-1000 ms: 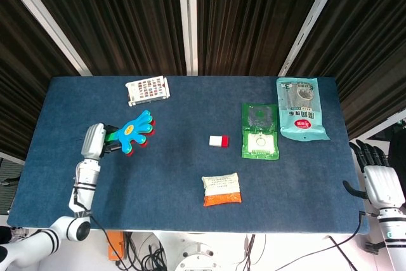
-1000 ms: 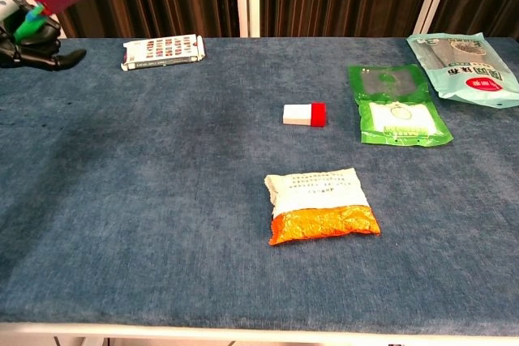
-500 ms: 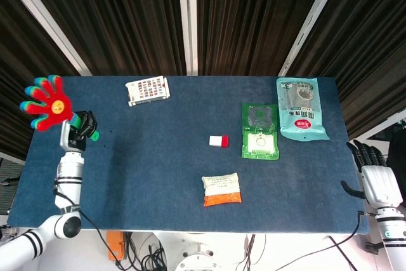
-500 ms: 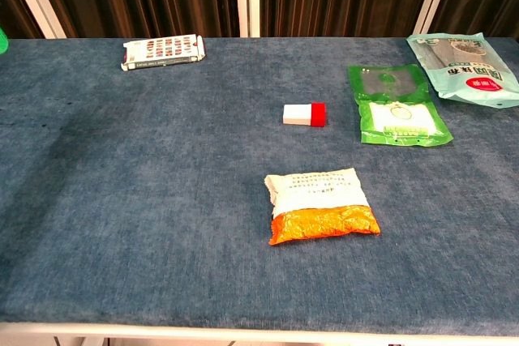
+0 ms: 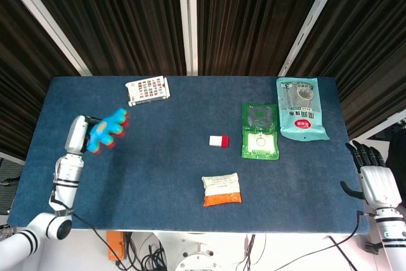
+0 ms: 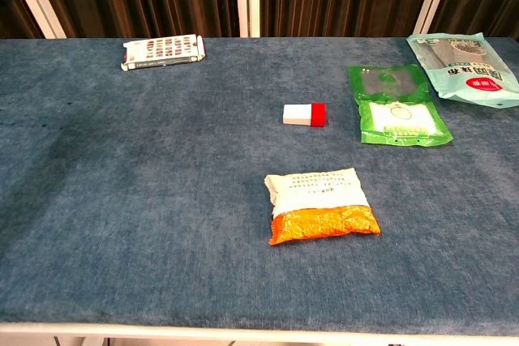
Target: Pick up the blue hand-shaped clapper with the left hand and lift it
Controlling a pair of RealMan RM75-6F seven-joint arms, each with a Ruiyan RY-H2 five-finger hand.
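Head view: my left hand (image 5: 78, 134) grips the blue clapper (image 5: 106, 131) over the counter's (image 5: 165, 176) far-left area, its long axis running right from my palm. My right hand (image 5: 373, 179), fingers spread and holding nothing, hangs well apart. Chest view: neither shows clearly.
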